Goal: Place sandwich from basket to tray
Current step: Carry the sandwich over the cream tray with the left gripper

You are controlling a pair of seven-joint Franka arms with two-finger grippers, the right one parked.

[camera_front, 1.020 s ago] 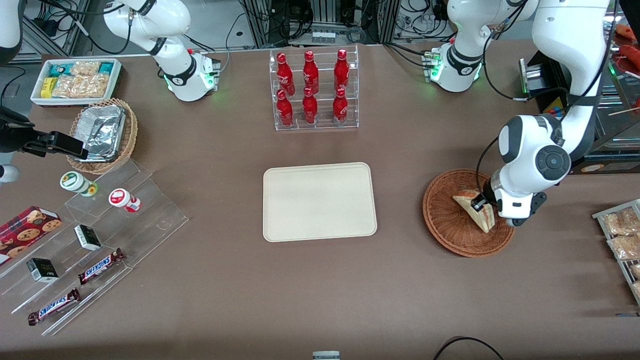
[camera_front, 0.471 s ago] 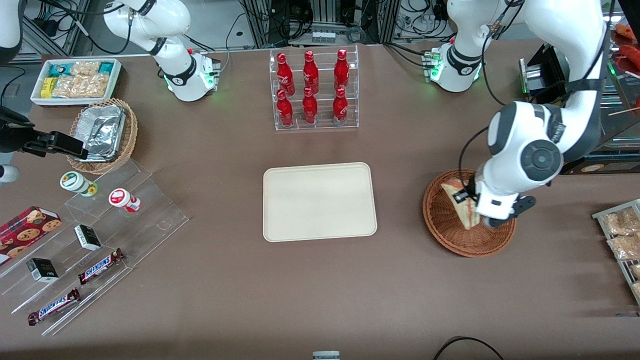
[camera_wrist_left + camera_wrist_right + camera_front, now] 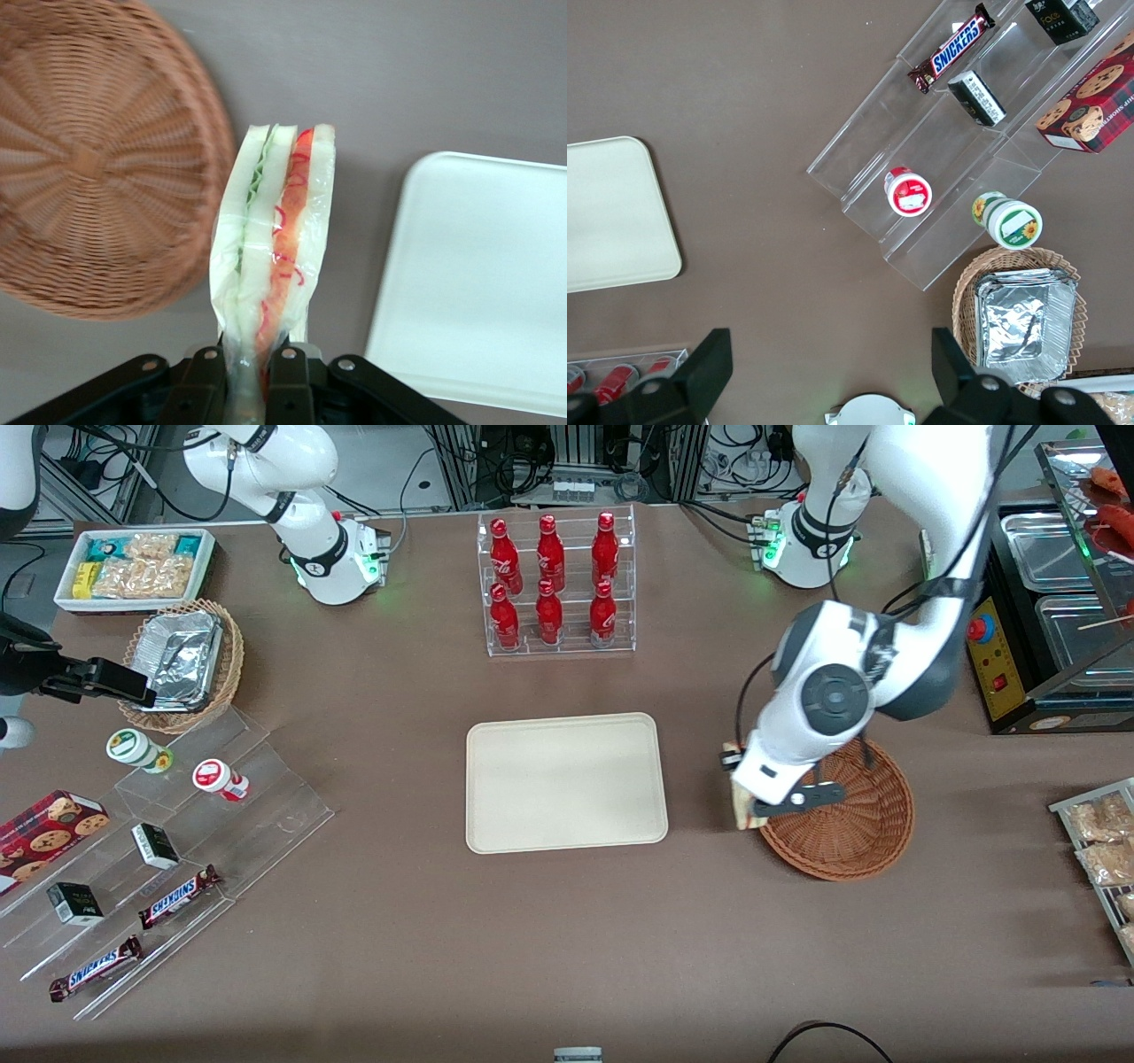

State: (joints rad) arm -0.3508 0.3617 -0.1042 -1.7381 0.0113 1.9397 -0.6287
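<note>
The gripper (image 3: 244, 376) is clamped on the sandwich's (image 3: 275, 239) wrapped base, so the wedge hangs edge-on, clear of the table. It is just past the wicker basket's (image 3: 855, 828) rim, between basket and cream tray (image 3: 565, 781), which lies bare

Gripper (image 3: 248, 376), pinching sandwich (image 3: 275, 239), is hanging above bare table between basket (image 3: 864, 824) and tray (image 3: 567, 782). Nothing is standing between it and the tray; bottle rack (image 3: 554, 584) is sitting well apart.

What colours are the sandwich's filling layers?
Green and red between pale bread on the sandwich, clearest in the left wrist view.
</note>
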